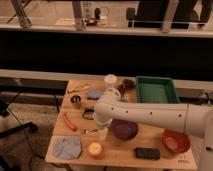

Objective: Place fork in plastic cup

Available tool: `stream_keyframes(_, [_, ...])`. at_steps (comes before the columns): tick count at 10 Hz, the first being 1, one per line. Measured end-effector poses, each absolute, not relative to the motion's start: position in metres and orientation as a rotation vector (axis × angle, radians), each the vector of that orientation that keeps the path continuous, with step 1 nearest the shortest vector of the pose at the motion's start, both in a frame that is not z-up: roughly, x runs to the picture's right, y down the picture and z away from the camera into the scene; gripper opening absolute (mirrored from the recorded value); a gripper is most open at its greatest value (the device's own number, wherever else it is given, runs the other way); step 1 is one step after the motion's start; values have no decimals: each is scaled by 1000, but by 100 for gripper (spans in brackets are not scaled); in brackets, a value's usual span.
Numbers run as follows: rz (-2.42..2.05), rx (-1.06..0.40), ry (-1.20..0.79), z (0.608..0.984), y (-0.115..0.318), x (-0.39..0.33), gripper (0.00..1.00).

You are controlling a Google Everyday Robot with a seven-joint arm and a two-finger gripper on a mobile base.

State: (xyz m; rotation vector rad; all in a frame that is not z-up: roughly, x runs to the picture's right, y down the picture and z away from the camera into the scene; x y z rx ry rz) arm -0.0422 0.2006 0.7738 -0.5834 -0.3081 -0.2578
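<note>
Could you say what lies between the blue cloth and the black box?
A yellow round thing, in the camera view; the gripper hangs just behind it.

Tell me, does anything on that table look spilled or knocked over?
Nothing stands out: no spill shows, and the purple bowl, orange bowl and green tray sit upright. The gripper hangs low beside the purple bowl.

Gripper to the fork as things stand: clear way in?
Probably yes: the gripper hangs close beside the fork, which lies uncovered.
</note>
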Motion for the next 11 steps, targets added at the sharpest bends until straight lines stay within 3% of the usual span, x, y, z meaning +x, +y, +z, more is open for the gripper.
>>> stream_keyframes(11, [-271, -575, -308, 793, 204, -37, 80])
